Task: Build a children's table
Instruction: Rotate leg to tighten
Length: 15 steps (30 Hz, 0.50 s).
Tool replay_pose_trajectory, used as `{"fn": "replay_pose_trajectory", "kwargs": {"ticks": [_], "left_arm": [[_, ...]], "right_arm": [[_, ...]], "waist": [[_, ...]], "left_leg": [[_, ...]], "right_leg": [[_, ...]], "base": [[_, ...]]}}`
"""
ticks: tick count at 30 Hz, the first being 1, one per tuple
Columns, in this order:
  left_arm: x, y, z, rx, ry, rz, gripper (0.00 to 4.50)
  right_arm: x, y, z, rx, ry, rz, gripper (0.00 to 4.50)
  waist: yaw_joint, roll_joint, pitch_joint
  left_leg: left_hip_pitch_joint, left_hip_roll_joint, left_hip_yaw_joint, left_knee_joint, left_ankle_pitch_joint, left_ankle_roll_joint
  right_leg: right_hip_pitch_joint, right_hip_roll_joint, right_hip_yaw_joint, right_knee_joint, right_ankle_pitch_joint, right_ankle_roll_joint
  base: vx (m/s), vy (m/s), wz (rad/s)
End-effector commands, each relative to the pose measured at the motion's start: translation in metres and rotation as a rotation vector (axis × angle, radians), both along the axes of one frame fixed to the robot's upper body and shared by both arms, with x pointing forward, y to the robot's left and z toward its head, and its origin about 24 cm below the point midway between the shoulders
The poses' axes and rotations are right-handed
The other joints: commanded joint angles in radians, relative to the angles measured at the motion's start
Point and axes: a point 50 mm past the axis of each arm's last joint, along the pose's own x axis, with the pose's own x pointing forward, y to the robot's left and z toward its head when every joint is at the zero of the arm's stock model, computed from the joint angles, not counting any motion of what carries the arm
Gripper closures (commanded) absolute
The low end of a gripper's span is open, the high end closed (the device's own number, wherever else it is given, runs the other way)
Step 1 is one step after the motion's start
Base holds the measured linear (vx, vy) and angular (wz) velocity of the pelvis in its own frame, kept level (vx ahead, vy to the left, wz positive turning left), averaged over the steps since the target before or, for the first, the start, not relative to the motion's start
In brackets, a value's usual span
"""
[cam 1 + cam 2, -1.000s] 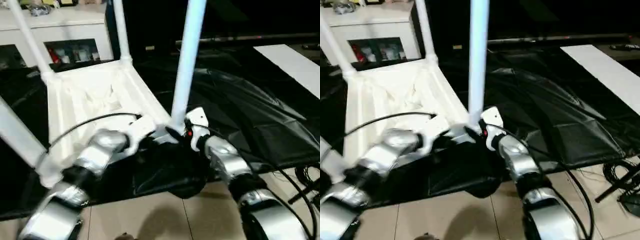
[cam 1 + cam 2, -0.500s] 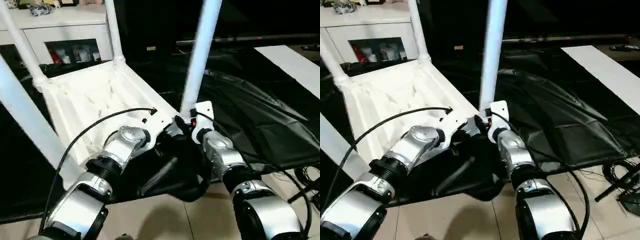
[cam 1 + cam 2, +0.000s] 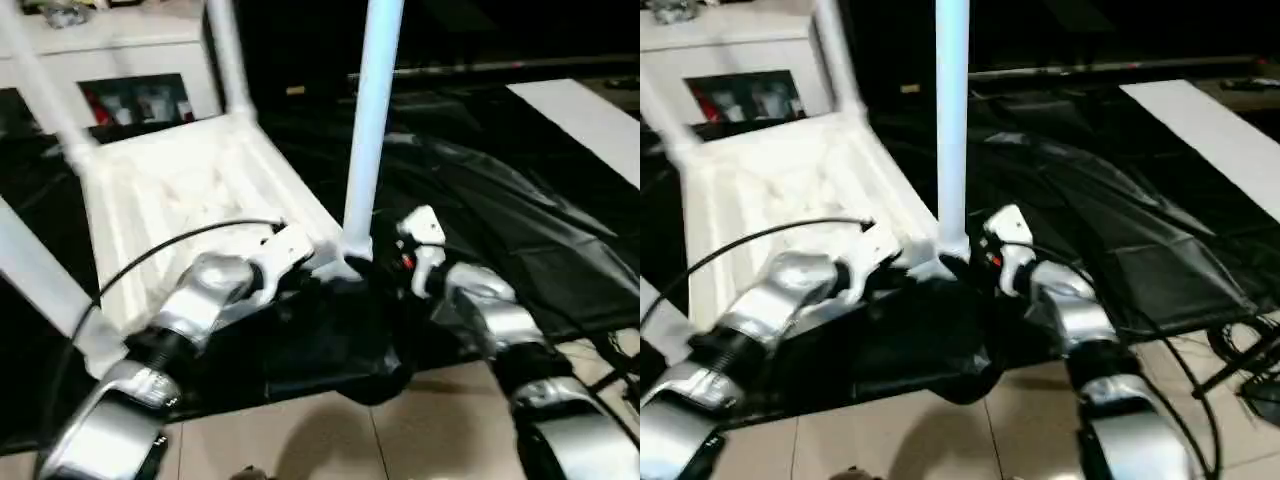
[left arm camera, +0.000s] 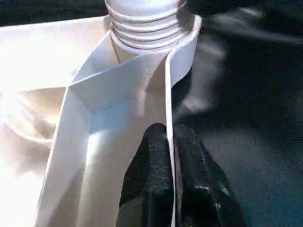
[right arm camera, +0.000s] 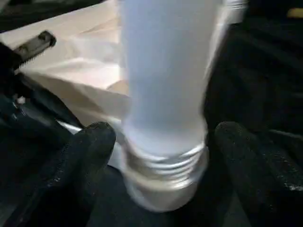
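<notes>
The children's table lies upside down at about 10 o'clock on the black-draped desk (image 3: 520,250), its white tabletop (image 3: 190,190) ribbed side up with legs standing from the corner sockets; the left end effector (image 4: 169,189) is clenched on the thin rim wall next to the near socket, while the right end effector (image 5: 158,156) stands released, a finger (image 5: 90,146) either side of the near leg (image 3: 368,130) just above its threaded base and apart from it. The hollow plastic looks light and stiff but smooth, so I judge the leg is best taken low near the thread, where it will twist without levering the socket. How far the thread is seated is hard to make out, and the legs' upper ends are cut off.
</notes>
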Motion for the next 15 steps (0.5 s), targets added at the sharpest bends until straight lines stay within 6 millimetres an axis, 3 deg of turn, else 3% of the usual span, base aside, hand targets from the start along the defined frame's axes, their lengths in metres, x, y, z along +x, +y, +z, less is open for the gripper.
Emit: {"fn": "replay_pose_trajectory", "kwargs": {"ticks": [1,2,6,13,15], "left_arm": [[-0.0104,-0.0137,0.0113,-0.049,0.000,-0.172,4.50],[-0.0111,-0.0133,0.0124,-0.053,0.001,-0.179,4.50],[-0.0138,-0.0093,0.0153,-0.066,0.015,-0.195,4.50],[-0.0140,-0.0085,0.0146,-0.064,0.020,-0.192,4.50],[-0.0135,-0.0081,0.0156,-0.064,0.018,-0.186,4.50]], "right_arm": [[-0.0054,0.0014,0.0042,-0.009,0.005,0.086,0.62],[-0.0058,0.0004,0.0037,-0.011,0.011,0.086,0.62],[-0.0097,0.0006,0.0026,-0.002,0.039,0.136,0.62],[-0.0121,0.0047,0.0019,-0.004,0.055,0.178,0.62],[-0.0113,0.0074,0.0022,0.001,0.061,0.177,0.97]], "waist": [[0.002,-0.013,-0.077],[0.002,-0.009,-0.077],[-0.001,-0.006,-0.074],[0.002,-0.011,-0.075],[0.002,-0.012,-0.075]], "left_leg": [[0.007,0.029,0.001,-0.060,-0.170,0.089],[0.011,0.033,0.001,-0.062,-0.182,0.085],[0.011,0.030,0.002,-0.064,-0.214,0.063],[0.005,0.026,0.002,-0.063,-0.196,0.062],[0.005,0.026,0.002,-0.063,-0.192,0.061]], "right_leg": [[0.053,-0.061,0.055,-0.067,-0.285,-0.186],[0.048,-0.059,0.058,-0.062,-0.259,-0.202],[0.048,-0.058,0.061,-0.062,-0.261,-0.208],[0.055,-0.062,0.063,-0.063,-0.273,-0.191],[0.054,-0.061,0.063,-0.063,-0.278,-0.188]], "base": [[0.000,0.000,0.00],[0.000,0.000,0.00],[0.000,0.000,0.00],[0.000,0.000,0.00],[0.000,0.000,0.00]]}}
